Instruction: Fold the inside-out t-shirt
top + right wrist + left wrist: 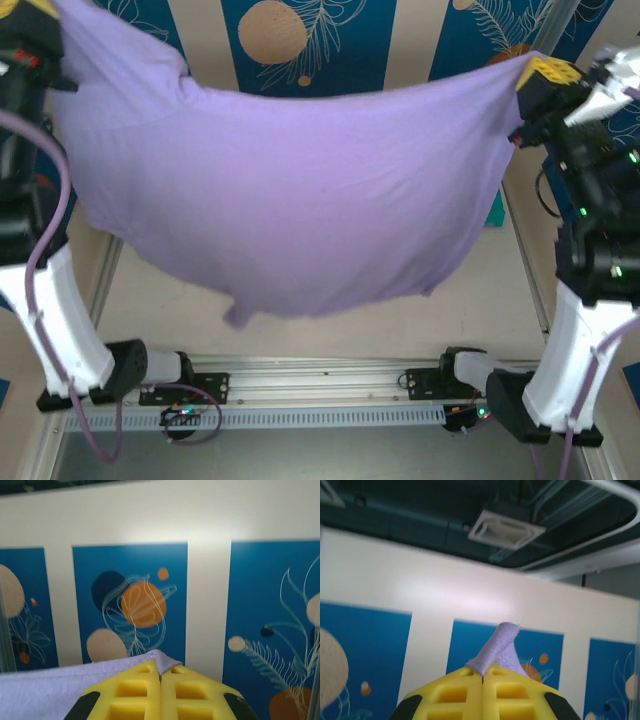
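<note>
Above the table (470, 300), we hold the inside-out t-shirt (290, 200) spread in the air between the two arms. Its top edge is stretched from one corner to the other and sags in the middle. The body hangs down toward the near edge, and we cannot tell whether the lowest part touches the surface.

The left gripper (483, 674) is clamped on a fold of lavender fabric, with a narrow tab standing up past its yellow fingertips. The right gripper (160, 672) is clamped on a stitched edge, and the cloth runs off to the left of its wrist view.

Hazards we judge from this position:

- Slip-out. Both holds sit at the very fingertips on thin, soft fabric. Spreading the arms further would load these small pinches and could pull an edge free.
- Uneven lay-down. One side hangs lower and fuller than the other. Lowering both arms at the same rate could set the shirt down skewed or bunched.
- Snagging. A loose flap (237, 315) hangs just beyond the base rail (320, 385) and its cables (195, 415). Drawing the shirt toward the bases could catch it there.
</note>
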`<state>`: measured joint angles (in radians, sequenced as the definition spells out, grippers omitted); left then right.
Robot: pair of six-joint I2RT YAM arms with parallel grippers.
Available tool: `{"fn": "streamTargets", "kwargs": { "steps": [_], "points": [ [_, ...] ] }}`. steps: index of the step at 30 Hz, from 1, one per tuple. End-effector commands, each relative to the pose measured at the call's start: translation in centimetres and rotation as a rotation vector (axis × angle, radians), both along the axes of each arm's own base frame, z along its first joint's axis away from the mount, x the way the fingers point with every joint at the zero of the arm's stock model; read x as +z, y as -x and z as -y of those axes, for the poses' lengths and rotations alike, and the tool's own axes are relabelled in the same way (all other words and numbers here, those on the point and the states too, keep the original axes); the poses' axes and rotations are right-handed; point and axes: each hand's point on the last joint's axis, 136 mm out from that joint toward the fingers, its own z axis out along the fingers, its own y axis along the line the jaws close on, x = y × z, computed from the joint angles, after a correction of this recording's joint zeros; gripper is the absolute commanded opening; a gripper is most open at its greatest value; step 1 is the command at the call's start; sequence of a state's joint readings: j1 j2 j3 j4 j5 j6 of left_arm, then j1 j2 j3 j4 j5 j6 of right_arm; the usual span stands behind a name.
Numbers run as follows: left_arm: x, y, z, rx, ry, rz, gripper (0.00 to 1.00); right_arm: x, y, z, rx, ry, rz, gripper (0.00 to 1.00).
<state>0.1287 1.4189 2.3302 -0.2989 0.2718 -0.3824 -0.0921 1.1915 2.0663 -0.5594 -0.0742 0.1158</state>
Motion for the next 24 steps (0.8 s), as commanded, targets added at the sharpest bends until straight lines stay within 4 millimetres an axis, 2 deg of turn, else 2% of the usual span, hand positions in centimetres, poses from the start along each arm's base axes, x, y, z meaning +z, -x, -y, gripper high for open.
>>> {"fn": "streamTargets", "kwargs": {
  "steps": [1, 5, 7, 11, 13, 14, 15, 16, 18, 20, 22, 24],
  "points": [
    [-6.5, -10.1, -0.3, -0.015, -0.010, -0.176, 0.00, -4.9, -7.1, 0.9, -0.029, 0.020, -0.125, 0.00],
    [-13.7, -18.7, 0.6, -0.046, -0.024, -0.309, 0.00, -10.4, -13.5, 0.7, -0.013, 0.029, -0.237, 0.00],
    [-18.1, -23.2, 1.0, -0.043, -0.034, -0.383, 0.00, -13.9, -17.5, -0.1, 0.010, 0.035, -0.298, 0.00],
    [-26.8, -31.9, 1.5, -0.032, -0.049, -0.507, 0.00, -22.4, -26.5, -1.7, 0.040, 0.035, -0.450, 0.00],
    [-31.7, -36.4, 1.6, -0.018, -0.050, -0.571, 0.00, -27.2, -31.7, -2.7, 0.062, 0.013, -0.540, 0.04],
    [-33.6, -38.2, 1.6, -0.018, -0.052, -0.589, 0.07, -29.7, -33.9, -3.3, 0.069, 0.006, -0.590, 0.08],
    [-35.7, -39.8, 1.6, -0.013, -0.050, -0.610, 0.26, -32.4, -36.0, -3.8, 0.075, 0.002, -0.650, 0.12],
    [-38.1, -41.1, 1.4, 0.001, -0.035, -0.636, 0.40, -34.4, -37.6, -4.0, 0.067, -0.002, -0.700, 0.20],
    [-41.1, -42.3, 1.3, 0.004, -0.017, -0.668, 0.60, -37.5, -39.2, -4.0, 0.048, 0.001, -0.769, 0.33],
    [-42.0, -42.0, 1.6, -0.005, -0.018, -0.693, 0.70, -39.2, -39.1, -3.1, 0.014, 0.004, -0.822, 0.41],
    [-42.1, -40.8, 2.5, -0.028, -0.037, -0.726, 0.76, -40.5, -37.7, -2.3, -0.004, 0.005, -0.906, 0.48],
    [-42.3, -38.8, 4.3, -0.061, -0.047, -0.756, 0.77, -41.8, -35.6, -2.2, -0.015, 0.021, -1.009, 0.49]
  ]
}}
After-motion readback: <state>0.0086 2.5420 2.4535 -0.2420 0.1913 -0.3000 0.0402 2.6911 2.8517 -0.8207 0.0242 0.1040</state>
